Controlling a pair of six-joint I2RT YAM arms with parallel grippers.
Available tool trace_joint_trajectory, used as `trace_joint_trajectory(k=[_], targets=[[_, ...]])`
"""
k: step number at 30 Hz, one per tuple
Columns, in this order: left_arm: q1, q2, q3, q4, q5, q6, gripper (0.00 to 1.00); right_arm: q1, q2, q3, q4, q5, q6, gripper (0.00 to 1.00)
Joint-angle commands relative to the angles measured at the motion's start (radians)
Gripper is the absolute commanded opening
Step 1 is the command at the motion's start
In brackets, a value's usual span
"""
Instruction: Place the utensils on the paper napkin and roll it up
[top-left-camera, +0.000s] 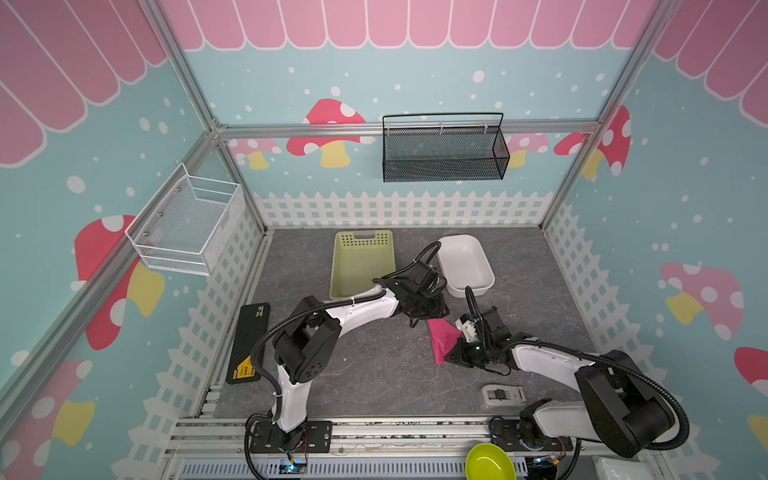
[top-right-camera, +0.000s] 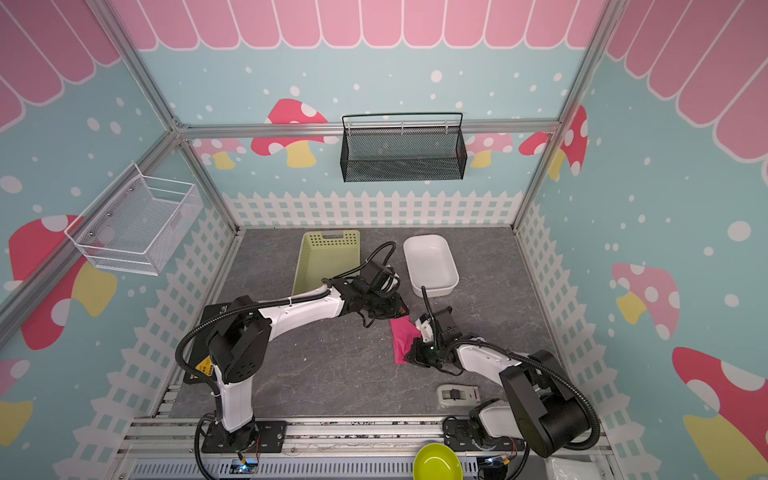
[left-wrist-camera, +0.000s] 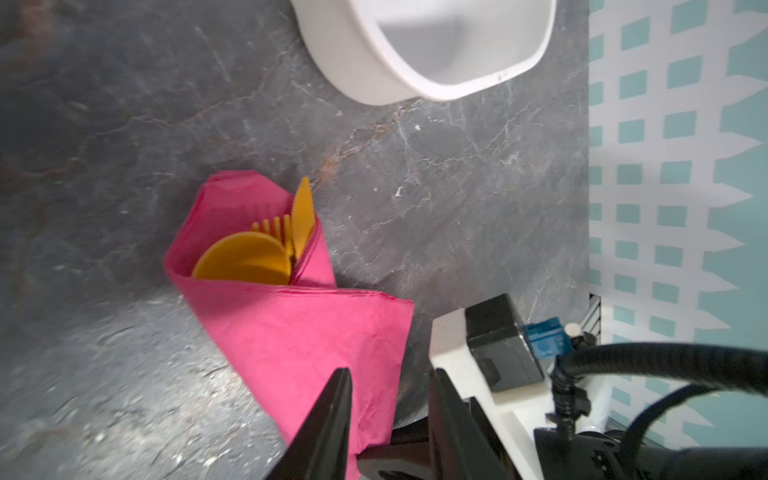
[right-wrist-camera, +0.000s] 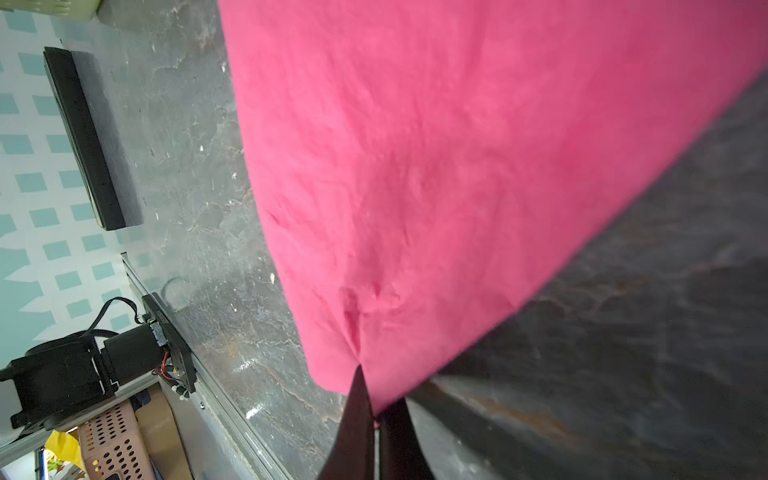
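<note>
The magenta paper napkin (top-left-camera: 440, 337) (top-right-camera: 402, 338) lies on the grey table, rolled into a cone around the orange utensils. The left wrist view looks into its open end (left-wrist-camera: 299, 332), where the spoon bowl (left-wrist-camera: 245, 259), fork tines (left-wrist-camera: 274, 226) and knife blade (left-wrist-camera: 302, 214) stick out. My left gripper (left-wrist-camera: 390, 374) (top-left-camera: 434, 311) hovers at the roll's far end, jaws apart, one edge of the napkin showing between them. My right gripper (right-wrist-camera: 376, 399) (top-left-camera: 453, 353) is at the roll's near end, shut on a pinched corner of the pink sheet (right-wrist-camera: 415, 166).
A pale green basket (top-left-camera: 361, 262) and a white tub (top-left-camera: 465, 266) stand just behind the roll. A black box (top-left-camera: 249, 340) lies at the left edge, and a small grey device (top-left-camera: 500, 397) sits near the front. A lime bowl (top-left-camera: 490, 461) rests beyond the front rail.
</note>
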Motion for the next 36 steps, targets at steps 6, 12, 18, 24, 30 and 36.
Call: trace_joint_trajectory(k=[6,12,18,24,30,36], targets=[[0.001,0.027,0.016,-0.117,-0.013,0.046,0.25,0.002,0.014,-0.024,-0.001,-0.032,-0.016,0.02],[-0.003,0.062,0.02,-0.114,0.01,0.035,0.19,0.001,0.029,-0.025,0.021,-0.06,-0.028,0.01],[-0.003,-0.014,-0.088,-0.031,-0.032,-0.027,0.17,0.001,0.041,-0.025,0.054,-0.076,-0.015,0.01],[-0.004,-0.06,-0.167,0.034,-0.001,-0.078,0.17,0.003,0.068,-0.035,0.113,-0.121,0.007,0.01],[-0.017,-0.041,-0.158,0.038,0.012,-0.071,0.16,0.002,0.095,-0.03,0.121,-0.137,-0.004,0.0],[-0.026,0.005,-0.09,0.008,0.011,-0.065,0.13,0.002,0.105,-0.025,0.119,-0.137,-0.004,0.0]])
